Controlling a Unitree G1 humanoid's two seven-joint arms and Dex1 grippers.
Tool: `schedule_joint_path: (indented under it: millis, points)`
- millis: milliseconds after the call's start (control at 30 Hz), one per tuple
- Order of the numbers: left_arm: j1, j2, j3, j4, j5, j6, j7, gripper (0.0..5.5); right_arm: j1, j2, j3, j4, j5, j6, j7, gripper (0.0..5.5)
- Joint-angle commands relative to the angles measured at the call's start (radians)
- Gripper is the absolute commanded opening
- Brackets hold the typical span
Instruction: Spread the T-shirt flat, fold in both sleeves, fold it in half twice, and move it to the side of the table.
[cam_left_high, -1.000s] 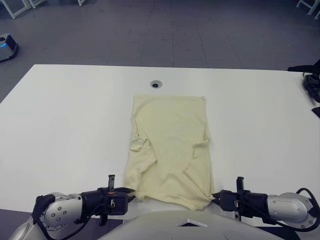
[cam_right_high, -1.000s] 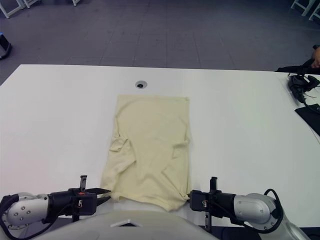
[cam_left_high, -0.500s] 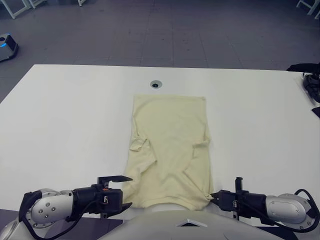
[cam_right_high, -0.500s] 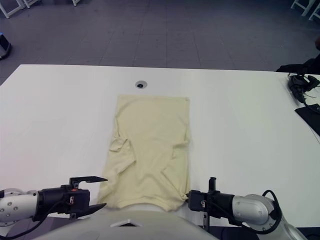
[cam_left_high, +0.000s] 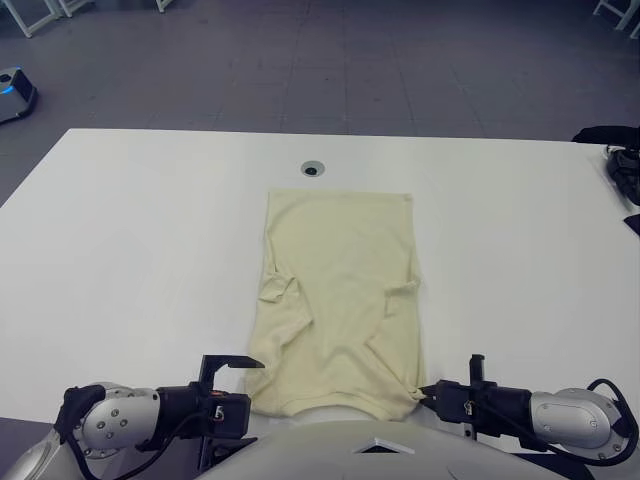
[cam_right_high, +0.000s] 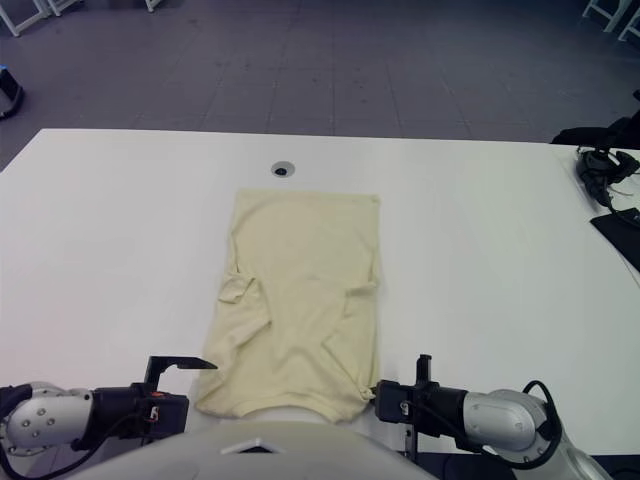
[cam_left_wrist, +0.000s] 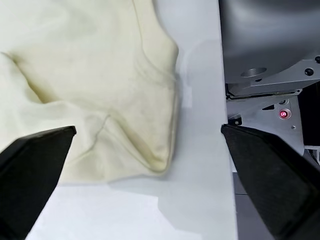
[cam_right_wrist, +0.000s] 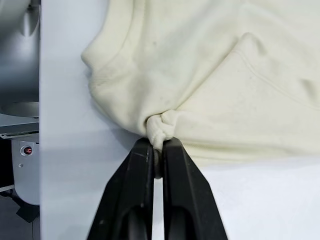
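Observation:
A pale yellow T-shirt (cam_left_high: 340, 290) lies on the white table (cam_left_high: 130, 250) as a long, wrinkled rectangle running away from me, with both sleeves folded in. My left gripper (cam_left_high: 238, 388) stands open at the near-left corner, and the shirt's shoulder (cam_left_wrist: 75, 60) lies flat between its wide-spread fingers (cam_left_wrist: 35, 170) without touching them. My right gripper (cam_right_wrist: 157, 145) is shut on a pinched bunch of fabric at the near-right corner (cam_left_high: 415, 392), close to the table's front edge.
A round cable hole (cam_left_high: 312, 168) sits in the table just beyond the shirt's far edge. Black cables and gear (cam_right_high: 603, 165) lie at the far right edge. Bare table stretches on both sides of the shirt.
My left gripper opened and let go of the near-left corner, which has settled flat nearer the table's front edge. The right gripper has kept its hold and barely moved.

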Motion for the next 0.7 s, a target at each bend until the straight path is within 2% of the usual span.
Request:
schedule_joint_path:
  millis: [33,700]
  points:
    - [-0.018,0.000,-0.031,0.034,0.031,0.033,0.016,5.40,-0.005,0.003,0.004,-0.010,-0.004,0.009,-0.007,0.04]
    - [-0.050,0.022,-0.021,0.076,0.006,0.073,0.038,1.86,-0.009,0.004,0.030,-0.034,-0.010,0.028,-0.028,0.04]
